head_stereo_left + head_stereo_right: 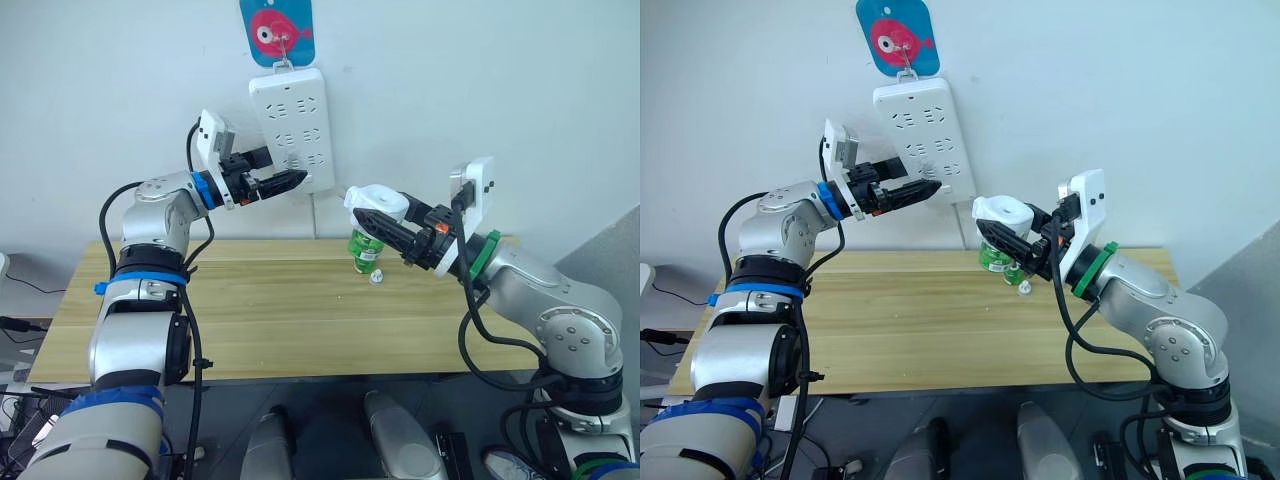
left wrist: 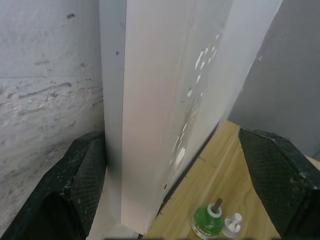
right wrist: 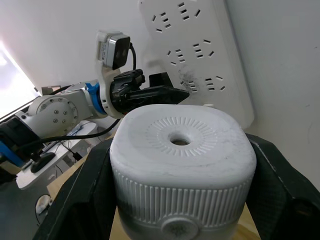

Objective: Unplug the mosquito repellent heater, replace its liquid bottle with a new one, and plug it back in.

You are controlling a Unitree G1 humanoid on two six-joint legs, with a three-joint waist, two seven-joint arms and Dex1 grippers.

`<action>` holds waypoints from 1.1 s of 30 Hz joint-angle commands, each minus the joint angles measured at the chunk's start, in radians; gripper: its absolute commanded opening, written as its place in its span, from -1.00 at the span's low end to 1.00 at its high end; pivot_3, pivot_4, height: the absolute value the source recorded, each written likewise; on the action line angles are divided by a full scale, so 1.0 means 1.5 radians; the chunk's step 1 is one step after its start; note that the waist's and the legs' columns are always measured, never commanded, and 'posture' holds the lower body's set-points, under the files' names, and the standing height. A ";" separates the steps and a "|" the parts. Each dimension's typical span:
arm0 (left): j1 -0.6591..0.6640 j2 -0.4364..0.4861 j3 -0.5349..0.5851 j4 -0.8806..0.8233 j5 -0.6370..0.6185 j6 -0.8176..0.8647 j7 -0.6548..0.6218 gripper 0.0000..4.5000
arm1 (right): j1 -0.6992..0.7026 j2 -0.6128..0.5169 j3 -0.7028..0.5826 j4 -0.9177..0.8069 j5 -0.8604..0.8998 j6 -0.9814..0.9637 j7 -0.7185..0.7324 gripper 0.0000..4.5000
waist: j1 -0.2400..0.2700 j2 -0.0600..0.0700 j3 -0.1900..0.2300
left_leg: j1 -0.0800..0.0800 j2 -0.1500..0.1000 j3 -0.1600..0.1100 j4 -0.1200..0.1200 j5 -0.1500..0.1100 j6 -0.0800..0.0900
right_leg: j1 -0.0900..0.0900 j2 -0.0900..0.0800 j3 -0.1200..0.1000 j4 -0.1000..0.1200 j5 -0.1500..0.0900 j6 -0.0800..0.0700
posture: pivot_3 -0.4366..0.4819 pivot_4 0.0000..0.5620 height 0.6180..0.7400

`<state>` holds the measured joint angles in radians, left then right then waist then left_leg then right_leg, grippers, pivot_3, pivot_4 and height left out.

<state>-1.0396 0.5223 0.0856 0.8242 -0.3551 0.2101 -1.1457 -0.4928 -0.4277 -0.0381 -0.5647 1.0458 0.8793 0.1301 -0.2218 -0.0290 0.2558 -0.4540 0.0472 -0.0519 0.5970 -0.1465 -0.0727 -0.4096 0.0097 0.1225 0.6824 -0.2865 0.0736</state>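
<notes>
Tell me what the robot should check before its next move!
1. Heater clamped in the right pincer: ok.
2. Heater out of the power strip: ok, it is held in the air, apart from it.
3. Left pincer steadying the strip: cannot tell; it is open around the lower end.
4. Green bottle upright on the table, wick bare: ok, with the white cap beside it.
5. Bottle inside the heater: cannot tell.
</notes>
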 commanded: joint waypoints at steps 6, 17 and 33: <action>-0.042 -0.012 0.022 0.046 0.006 -0.051 -0.003 0.92 | -0.001 0.002 -0.018 -0.032 0.036 -0.006 0.004 0.33 | 0.000 0.000 0.000 | 0.000 0.000 0.000 0.001 0.000 0.000 | 0.000 0.000 0.000 0.000 0.000 0.000 | -0.70 -0.23 1.00; -0.008 0.007 0.026 -0.015 -0.002 0.005 -0.030 -0.30 | -0.033 0.001 -0.002 -0.019 -0.017 -0.012 -0.020 0.33 | 0.000 0.000 0.000 | 0.000 0.000 -0.001 0.001 0.000 0.000 | 0.001 0.000 -0.001 0.000 0.000 0.000 | -0.67 -0.24 1.00; 0.040 0.078 0.014 -0.180 -0.013 0.156 -0.046 -0.40 | -0.171 0.087 0.168 0.105 -0.339 -0.083 -0.015 0.33 | -0.017 0.000 0.000 | 0.001 0.000 -0.001 0.006 0.000 0.000 | -0.001 0.001 0.000 0.009 0.000 0.000 | -0.58 -0.26 1.00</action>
<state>-0.9703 0.6227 0.0881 0.5997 -0.3510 0.4383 -1.2027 -0.7252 -0.3049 0.2205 -0.3833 0.5681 0.7954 0.0916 -0.2476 -0.0289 0.2558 -0.4531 0.0473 -0.0542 0.6057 -0.1463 -0.0728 -0.4106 0.0107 0.1219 0.6960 -0.2863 0.0735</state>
